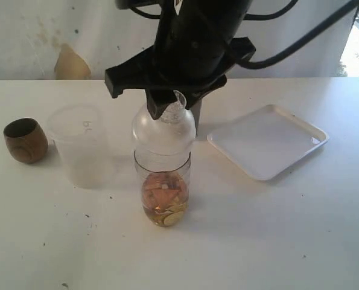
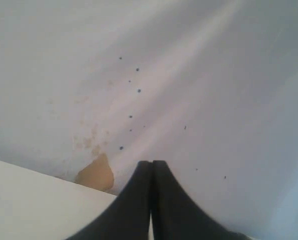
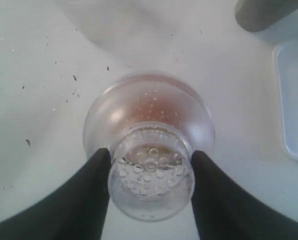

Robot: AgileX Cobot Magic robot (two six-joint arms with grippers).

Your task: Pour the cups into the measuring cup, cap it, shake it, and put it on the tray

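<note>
The white tray lies bare, well off the right gripper's outer side. Straight below that gripper stands the measuring cup, its lower part holding amber liquid with orange and yellow bits. The domed cap is just above it, and the fingers clasp the cap's perforated neck. The clear wall looks smooth and slippery and the load light but sloshing, so a hold around the body seems safer than the neck. On the gripper's inner side the frosted cup looks empty. The steel tumbler is just behind, and the wooden cup is farthest, its inside unseen. The left gripper is clenched on nothing.
</note>
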